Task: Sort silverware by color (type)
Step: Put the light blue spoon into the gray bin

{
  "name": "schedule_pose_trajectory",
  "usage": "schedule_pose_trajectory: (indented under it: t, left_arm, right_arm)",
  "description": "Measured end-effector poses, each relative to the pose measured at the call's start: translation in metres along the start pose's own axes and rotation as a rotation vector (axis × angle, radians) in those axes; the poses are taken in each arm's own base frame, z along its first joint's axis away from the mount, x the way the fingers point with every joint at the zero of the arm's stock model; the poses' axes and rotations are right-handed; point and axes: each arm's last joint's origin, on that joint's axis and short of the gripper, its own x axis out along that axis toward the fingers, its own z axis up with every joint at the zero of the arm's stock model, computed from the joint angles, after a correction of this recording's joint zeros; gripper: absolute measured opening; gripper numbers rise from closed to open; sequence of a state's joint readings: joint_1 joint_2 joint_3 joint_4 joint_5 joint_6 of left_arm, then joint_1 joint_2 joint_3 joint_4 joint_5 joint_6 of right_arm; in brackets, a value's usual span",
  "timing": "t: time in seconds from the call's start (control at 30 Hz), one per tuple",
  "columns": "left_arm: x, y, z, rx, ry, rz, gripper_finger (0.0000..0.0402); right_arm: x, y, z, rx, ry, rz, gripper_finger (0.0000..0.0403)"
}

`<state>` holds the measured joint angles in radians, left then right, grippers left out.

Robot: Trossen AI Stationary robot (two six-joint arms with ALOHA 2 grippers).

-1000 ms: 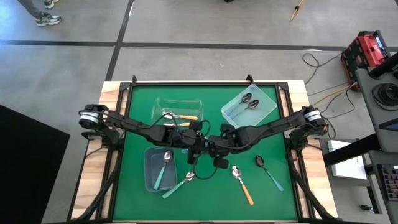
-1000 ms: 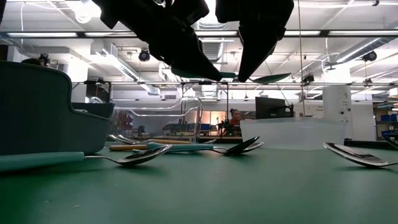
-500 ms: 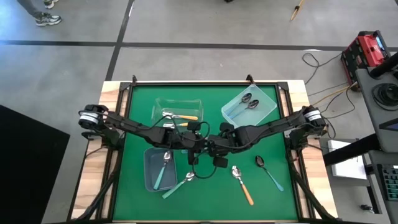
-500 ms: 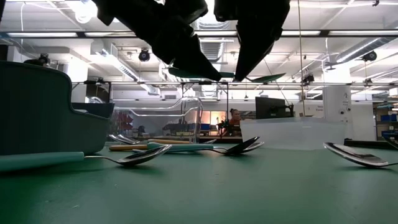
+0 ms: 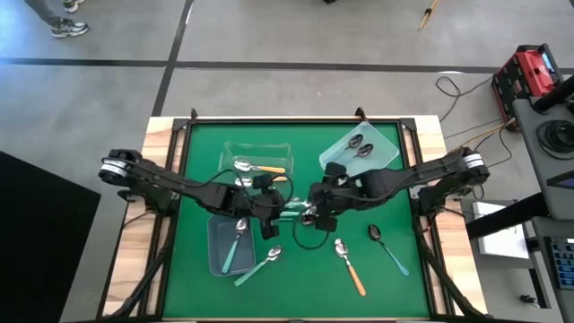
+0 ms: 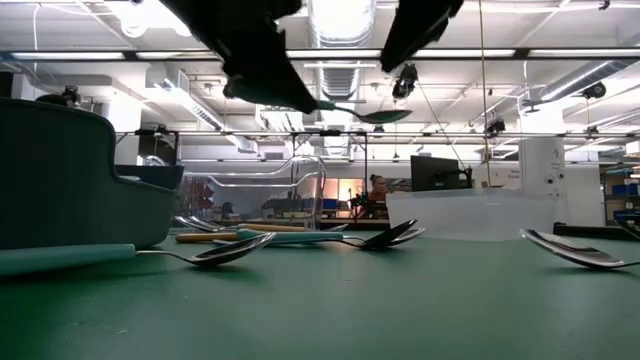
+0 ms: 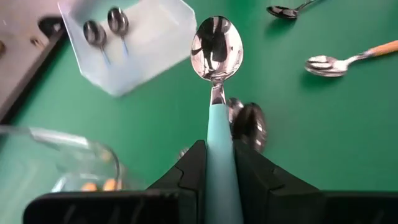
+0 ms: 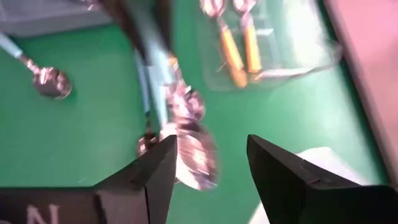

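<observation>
Above the table's middle my left gripper (image 5: pixel 273 215) (image 7: pixel 217 146) is shut on a teal-handled spoon (image 7: pixel 216 48), whose shiny bowl (image 6: pixel 378 115) sticks out past the fingertips. My right gripper (image 5: pixel 314 209) (image 8: pixel 211 142) hangs open just beyond that bowl and higher, touching nothing. On the mat lie a teal spoon (image 5: pixel 260 265), an orange spoon (image 5: pixel 350 266) and a blue spoon (image 5: pixel 387 244). More spoon bowls (image 7: pixel 249 121) lie on the mat under the held spoon. My left gripper pinches the spoon's teal handle (image 7: pixel 219 124) between its two fingers, close to the metal neck. The handle runs along the fingers, and the neck and bowl stick out ahead of them. The spoon is lifted clear of the mat, roughly level, pointing toward the table's right.
A clear bin (image 5: pixel 256 152) at the far left holds orange spoons. Two dark spoons lie in a translucent bin (image 5: pixel 381 157) at the far right. A grey bin (image 5: pixel 215 247) near the left holds a teal spoon. Raised rails edge the green mat (image 5: pixel 395 287).
My right gripper has come off the teal spoon's bowl end and risen. My left gripper has kept the handle and lifted the spoon higher above the mat, shifting a little toward the table's left.
</observation>
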<state>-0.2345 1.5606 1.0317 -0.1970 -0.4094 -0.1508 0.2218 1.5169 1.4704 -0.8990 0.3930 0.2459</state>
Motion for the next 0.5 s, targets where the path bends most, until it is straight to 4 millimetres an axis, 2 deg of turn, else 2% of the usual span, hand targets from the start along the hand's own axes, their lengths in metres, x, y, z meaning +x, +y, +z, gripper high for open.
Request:
schedule_pose_trajectory:
  t: [0.27,0.5]
  left_arm:
    - [-0.054,-0.015,-0.007,-0.255,0.113,-0.050,0.0043]
    - [-0.095,-0.036,0.002,-0.498,0.245,-0.041,0.0043]
  right_arm:
    - [-0.030,-0.016,0.004,-0.042,-0.129,-0.093,0.0180]
    - [-0.031,-0.021,0.008,-0.075,-0.165,-0.102,0.0178]
